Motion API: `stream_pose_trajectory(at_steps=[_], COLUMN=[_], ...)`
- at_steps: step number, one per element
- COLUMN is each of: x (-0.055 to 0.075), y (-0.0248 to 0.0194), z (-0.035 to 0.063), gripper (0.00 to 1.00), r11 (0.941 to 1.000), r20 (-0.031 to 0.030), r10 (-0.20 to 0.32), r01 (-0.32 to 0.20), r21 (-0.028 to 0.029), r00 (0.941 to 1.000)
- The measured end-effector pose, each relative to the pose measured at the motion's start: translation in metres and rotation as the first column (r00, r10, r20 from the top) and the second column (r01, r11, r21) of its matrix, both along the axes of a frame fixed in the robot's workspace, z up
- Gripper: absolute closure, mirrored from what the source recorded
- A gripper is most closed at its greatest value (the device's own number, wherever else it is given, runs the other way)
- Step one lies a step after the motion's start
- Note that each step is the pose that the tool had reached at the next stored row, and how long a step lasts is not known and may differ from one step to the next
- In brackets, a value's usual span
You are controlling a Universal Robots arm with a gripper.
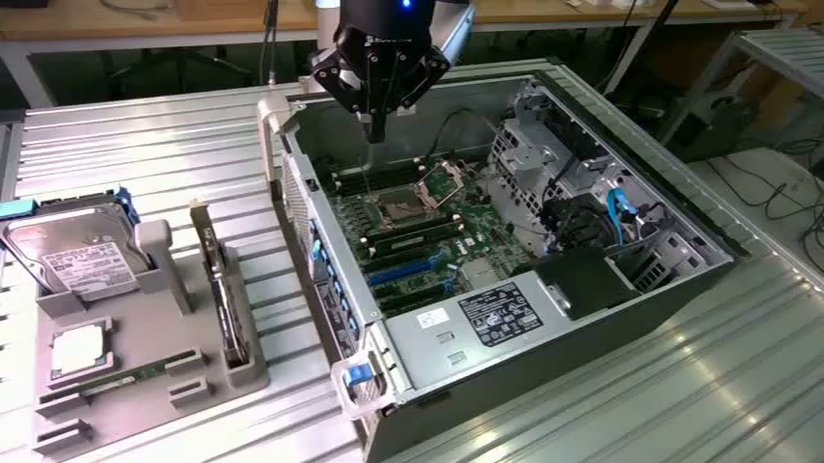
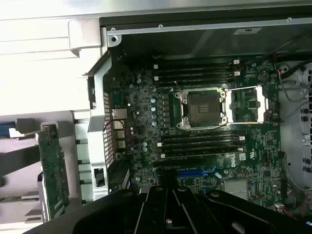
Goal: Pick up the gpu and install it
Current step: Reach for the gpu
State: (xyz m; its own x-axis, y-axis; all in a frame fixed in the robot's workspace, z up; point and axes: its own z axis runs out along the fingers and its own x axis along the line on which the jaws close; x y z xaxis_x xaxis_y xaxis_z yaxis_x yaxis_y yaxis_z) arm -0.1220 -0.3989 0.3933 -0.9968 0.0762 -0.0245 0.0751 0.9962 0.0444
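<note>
The end effector [image 1: 374, 130] is seen closed and empty, with its dark fingers pressed together and pointed down over the open computer case [image 1: 682, 222], above the motherboard [image 1: 425, 222]. Nothing is touched by it.

The gpu [image 1: 222, 289] is not yet picked up. It is stood on its long edge in a slot of the grey holder [image 1: 142, 323], which is set on the counter [image 1: 154, 145] towards the edge at the exterior view's left, just beside the case wall. In the wrist view the card [image 2: 52, 170] is shown as a thin green board, densely dotted with small parts, with a pale metal bracket at one end.

The step in hand is judged to be the pick-up, barely begun. For a good grasp, the fingers would have to be parted first and the upper edge of the card taken squarely near its middle, so that the thin rigid board is not twisted or levered against its slot. A straight lift is advised, since the slot is narrow.

The counter is made of ribbed, bright sheet metal and the holder of matt grey plastic. The silver hard drive [image 1: 80, 260] and the narrow memory stick [image 1: 123, 379] are to be left alone.
</note>
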Motion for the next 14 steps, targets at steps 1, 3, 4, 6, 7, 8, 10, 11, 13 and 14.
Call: stream_pose_trajectory(at_steps=[1,3,4,6,7,8,10,11,13,14], x=[-0.0002,-0.0023,-0.0026,-0.0033,-0.0038,-0.0042,-0.0056,-0.0065,-0.0086,-0.0097], y=[0.0,0.0,0.0,0.0,0.0,0.0,0.0,0.0,0.0,0.0], z=[0.0,0.0,0.0,0.0,0.0,0.0,0.0,0.0,0.0,0.0], gripper=[0.89,0.89,0.89,0.89,0.89,0.89,0.89,0.89,0.89,0.89], r11=[1.0,1.0,1.0,1.0,1.0,1.0,1.0,1.0,1.0,1.0], r20=[-0.0001,0.0,0.0,0.0,0.0,0.0,0.0,0.0,0.0,0.0], r10=[0.0,0.0,0.0,0.0,0.0,0.0,0.0,0.0,0.0,0.0], r01=[0.0,0.0,0.0,0.0,0.0,0.0,0.0,0.0,0.0,0.0], r21=[-0.0001,-0.0001,0.0,0.0,0.0,0.0,0.0,-0.0001,0.0,0.0], r00=[1.0,1.0,1.0,1.0,1.0,1.0,1.0,1.0,1.0,1.0])
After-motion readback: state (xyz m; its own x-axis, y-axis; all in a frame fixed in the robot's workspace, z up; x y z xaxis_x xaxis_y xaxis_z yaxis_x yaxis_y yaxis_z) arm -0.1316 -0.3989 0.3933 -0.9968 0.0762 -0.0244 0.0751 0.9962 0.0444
